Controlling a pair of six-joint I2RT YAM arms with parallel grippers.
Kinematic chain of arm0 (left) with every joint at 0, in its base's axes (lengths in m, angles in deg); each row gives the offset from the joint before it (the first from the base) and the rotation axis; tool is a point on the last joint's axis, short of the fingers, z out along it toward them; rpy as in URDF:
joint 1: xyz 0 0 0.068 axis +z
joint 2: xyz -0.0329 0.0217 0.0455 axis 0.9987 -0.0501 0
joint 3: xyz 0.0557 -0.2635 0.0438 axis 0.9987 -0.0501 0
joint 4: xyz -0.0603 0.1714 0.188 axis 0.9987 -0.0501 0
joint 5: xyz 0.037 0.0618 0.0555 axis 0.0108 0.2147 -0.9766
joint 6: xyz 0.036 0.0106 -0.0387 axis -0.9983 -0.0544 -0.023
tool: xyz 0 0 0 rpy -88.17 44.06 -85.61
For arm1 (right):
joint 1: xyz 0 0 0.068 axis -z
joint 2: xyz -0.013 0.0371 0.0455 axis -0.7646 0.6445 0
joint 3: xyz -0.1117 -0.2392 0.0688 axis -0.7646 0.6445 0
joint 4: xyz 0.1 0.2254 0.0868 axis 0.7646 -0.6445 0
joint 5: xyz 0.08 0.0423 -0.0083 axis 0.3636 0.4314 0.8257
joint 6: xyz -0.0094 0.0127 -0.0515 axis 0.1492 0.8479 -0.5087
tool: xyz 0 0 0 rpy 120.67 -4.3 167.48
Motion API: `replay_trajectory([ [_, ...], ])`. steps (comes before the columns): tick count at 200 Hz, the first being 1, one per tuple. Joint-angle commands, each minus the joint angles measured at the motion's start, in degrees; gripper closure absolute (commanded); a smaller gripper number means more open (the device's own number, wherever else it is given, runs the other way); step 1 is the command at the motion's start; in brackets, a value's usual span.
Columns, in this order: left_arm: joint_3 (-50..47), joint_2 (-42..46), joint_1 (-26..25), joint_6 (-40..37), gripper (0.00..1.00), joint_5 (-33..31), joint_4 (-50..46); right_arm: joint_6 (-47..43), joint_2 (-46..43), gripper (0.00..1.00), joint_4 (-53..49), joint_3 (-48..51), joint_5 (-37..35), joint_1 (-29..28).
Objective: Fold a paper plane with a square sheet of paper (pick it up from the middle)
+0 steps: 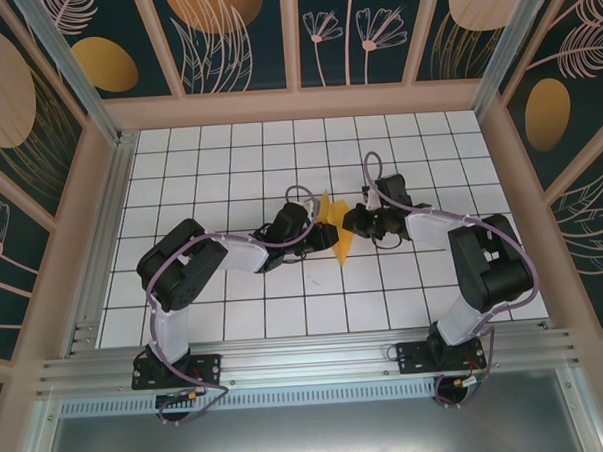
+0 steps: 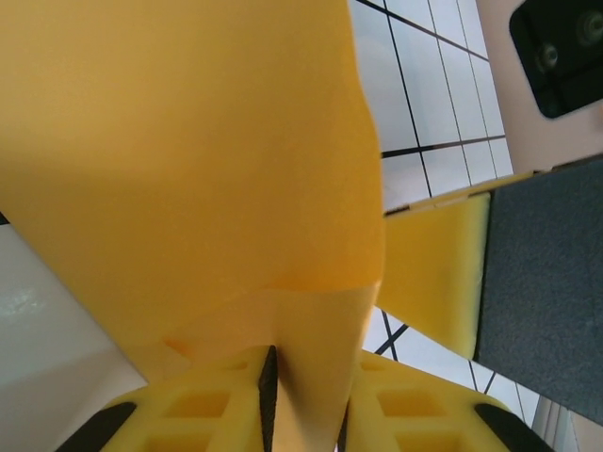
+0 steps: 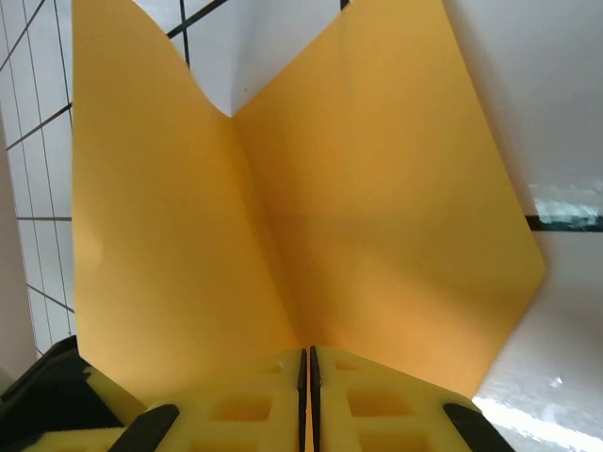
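Note:
The square sheet of paper [image 1: 334, 228] is orange and folded along a centre crease into a narrow pointed shape. It is held up off the white tiles mid-table, between both grippers. My right gripper [image 1: 351, 222] is shut on the crease, and the two flaps of the paper [image 3: 330, 188] spread away from its closed pads [image 3: 309, 356]. My left gripper [image 1: 320, 235] is at the paper's left side. Its jaws [image 2: 306, 367] stand a little apart, with a folded wedge of the paper [image 2: 188, 141] between them. A right finger [image 2: 443, 273] shows just beyond the paper.
The white grid table [image 1: 229, 159] is fenced by wooden-framed walls on three sides. An aluminium rail [image 1: 307, 361] carrying the arm bases runs along the near edge. Both arms reach inward and meet near the middle.

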Motion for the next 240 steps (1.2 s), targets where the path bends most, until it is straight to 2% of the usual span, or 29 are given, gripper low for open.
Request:
replay_trajectory([
  [1, 1.28, 1.64, 0.39, -1.45, 0.72, 0.74, -0.84, -0.33, 0.74, 0.86, 0.4, -1.72, -0.13, -0.71],
  [38, 1.51, 1.86, 0.56, -1.73, 0.76, 0.33, -1.23, -0.94, 0.6, 0.86, -0.81, -1.84, -1.45, -0.78],
  [51, 2.08, 1.61, 0.56, -2.12, 0.84, 0.67, -1.71, -1.22, 1.12, 0.86, -1.19, -1.96, -1.75, -0.78],
  [91, 3.93, 0.66, 0.78, -2.78, 0.88, 0.88, -3.23, -1.38, 2.65, 0.88, -2.07, -2.11, -3.91, -0.78],
  [123, 4.36, -0.88, 1.17, -2.37, 0.87, 2.42, -2.29, -1.91, 3.97, 0.89, -3.1, -2.01, -5.55, -0.43],
  [163, 7.07, -2.75, 1.19, -3.29, 0.77, 4.57, -3.64, -2.68, 5.01, 0.9, -3.43, -2.15, -7.1, -0.47],
  [190, 7.72, -2.08, 1.18, -4.48, 0.64, 3.95, -5.96, -3.14, 4.94, 0.9, -4.43, -2.88, -7.59, -0.34],
  [222, 10.14, -0.84, 1.18, -7.78, 0.6, 2.08, -10.71, -3.42, 5.05, 0.9, -4.21, -2.79, -7.2, -0.33],
  [240, 11.7, -1.19, 1.18, -9.1, 0.63, 1.43, -13.06, -3.51, 4.79, 0.9, -4.2, -2.85, -7.14, -0.36],
])
